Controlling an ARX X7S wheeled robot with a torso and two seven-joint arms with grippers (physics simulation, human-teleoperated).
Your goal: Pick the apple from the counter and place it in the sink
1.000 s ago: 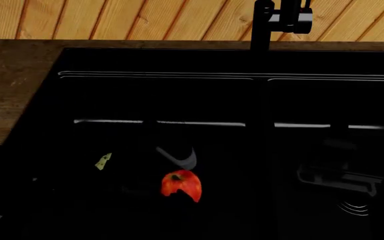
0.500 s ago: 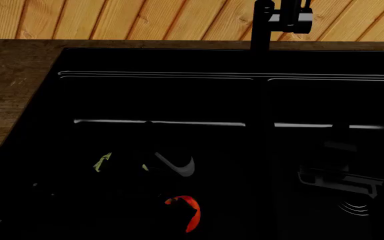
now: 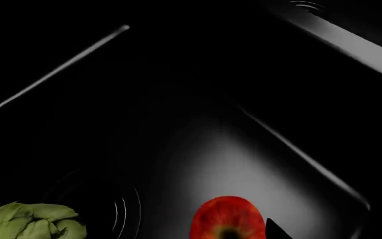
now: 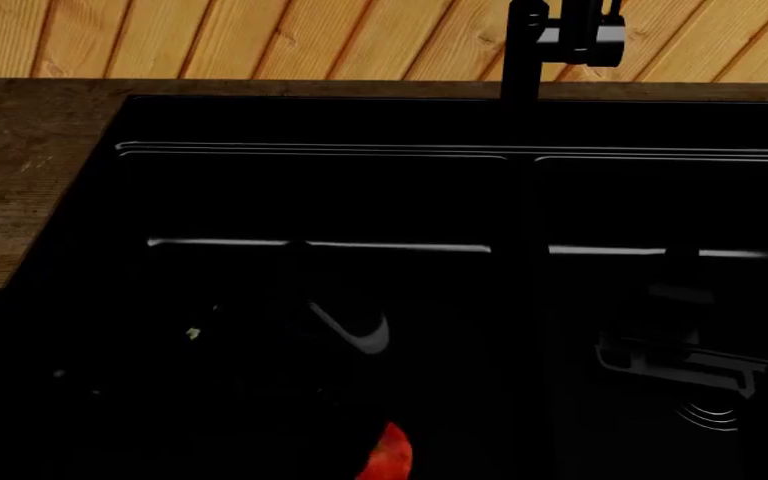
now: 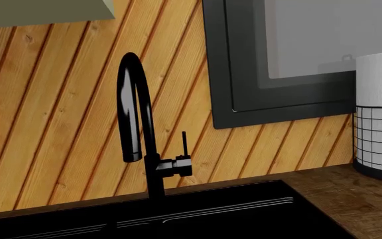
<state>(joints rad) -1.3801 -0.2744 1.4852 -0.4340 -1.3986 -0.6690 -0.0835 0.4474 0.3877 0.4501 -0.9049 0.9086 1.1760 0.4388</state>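
Two basins make up the large glossy black rectangular sink [image 4: 357, 200], which serves as the landmark for everything else. Around its far and left sides runs the brown wood-grain counter [image 4: 11, 170], and behind it stands the lighter orange wood-plank wall [image 5: 58, 124]. At the sink's back rim, over the divider between the basins, rises the curved black faucet [image 5: 138, 134]. Beside the sink's end, on the counter, the right wrist view shows a white paper-towel roll in a black wire holder [image 5: 380, 114].

Inside the sink, in the left basin, sits a green leafy artichoke [image 3: 32, 223], close to the ringed round drain [image 3: 105, 209]. Also within that basin, a little apart from the artichoke, is the small round red apple with a yellow-orange patch [image 3: 229, 219]; the head view shows only a red sliver of it at the sink's near edge [image 4: 390, 455].

Neither gripper can be made out clearly: the left one merges with the sink's blackness, so whether it clasps the apple or has let go cannot be told, and the right one shows only dimly over the right basin.

Judging by the apple's place down in the basin, the placing step looks nearly or fully done. The next move likely calls for confirming the release and lifting the left arm straight up clear of the sink walls.
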